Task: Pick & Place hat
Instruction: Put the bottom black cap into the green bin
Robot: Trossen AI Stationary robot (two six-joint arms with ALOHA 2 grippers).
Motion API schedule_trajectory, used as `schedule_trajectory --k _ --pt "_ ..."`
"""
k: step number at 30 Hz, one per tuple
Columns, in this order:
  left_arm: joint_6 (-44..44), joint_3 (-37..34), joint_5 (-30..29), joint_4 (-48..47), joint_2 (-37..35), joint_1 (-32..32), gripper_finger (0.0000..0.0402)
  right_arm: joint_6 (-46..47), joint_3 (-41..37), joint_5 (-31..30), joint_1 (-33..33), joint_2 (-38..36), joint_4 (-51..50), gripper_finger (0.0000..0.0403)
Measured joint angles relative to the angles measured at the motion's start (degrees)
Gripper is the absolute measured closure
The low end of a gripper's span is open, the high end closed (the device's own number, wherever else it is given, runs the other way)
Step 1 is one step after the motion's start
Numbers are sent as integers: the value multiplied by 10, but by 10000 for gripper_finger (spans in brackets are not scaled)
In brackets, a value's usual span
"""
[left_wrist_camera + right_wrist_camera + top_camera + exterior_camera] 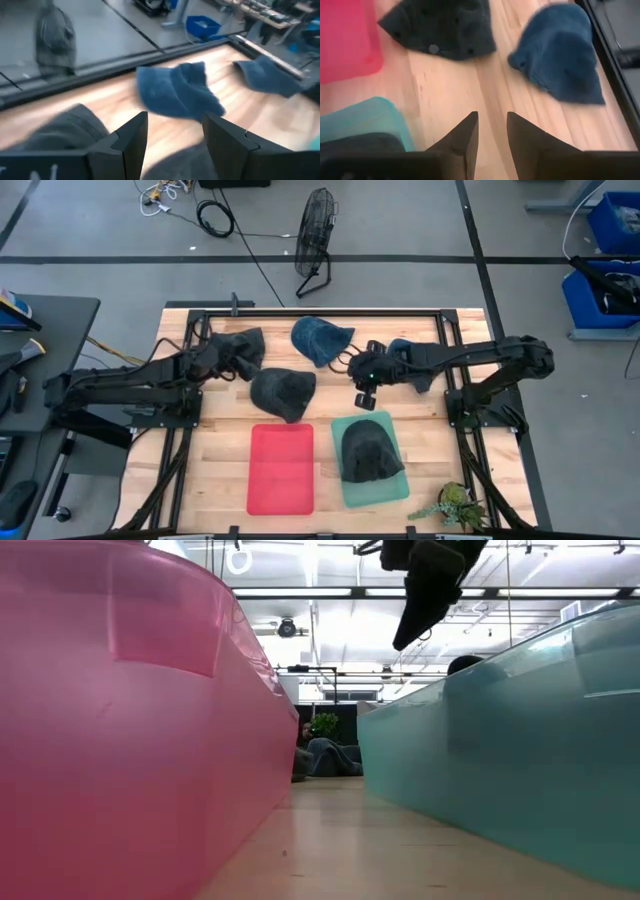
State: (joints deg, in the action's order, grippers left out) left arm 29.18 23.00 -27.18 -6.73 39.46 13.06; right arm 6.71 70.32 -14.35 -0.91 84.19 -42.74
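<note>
Several hats lie on the wooden table. A dark grey hat lies at the middle and a blue one beyond it. Another grey hat lies far left. A second blue hat is half hidden by my right arm. A dark hat rests inside the teal tray. My left gripper is open beside the far-left grey hat. My right gripper is open, hanging above bare wood between the teal tray and the middle hat.
A red tray stands left of the teal tray at the near side, with a strip of bare wood between them. A small plant sits at the near right corner. A black frame borders the table.
</note>
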Motion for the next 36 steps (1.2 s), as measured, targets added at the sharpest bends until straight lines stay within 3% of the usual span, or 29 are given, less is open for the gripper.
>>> schedule_trajectory --k 4,9,18,24,30,34,36 --pt "1 19 63 3 40 18 209 -86 0 46 27 10 57 273" --pt "-73 48 65 1 94 34 209 -147 0 75 53 38 137 240" --pt "-76 72 58 -47 115 69 209 -207 0 77 65 132 243 216" --pt "-25 72 109 -97 125 67 209 -188 0 52 65 154 229 215" --pt "-8 71 51 -169 156 83 209 -161 0 28 64 131 189 215" --pt "32 71 52 -180 191 93 209 -127 0 28 64 101 122 215" --pt "15 71 83 -151 206 90 209 -108 0 28 63 81 83 215"
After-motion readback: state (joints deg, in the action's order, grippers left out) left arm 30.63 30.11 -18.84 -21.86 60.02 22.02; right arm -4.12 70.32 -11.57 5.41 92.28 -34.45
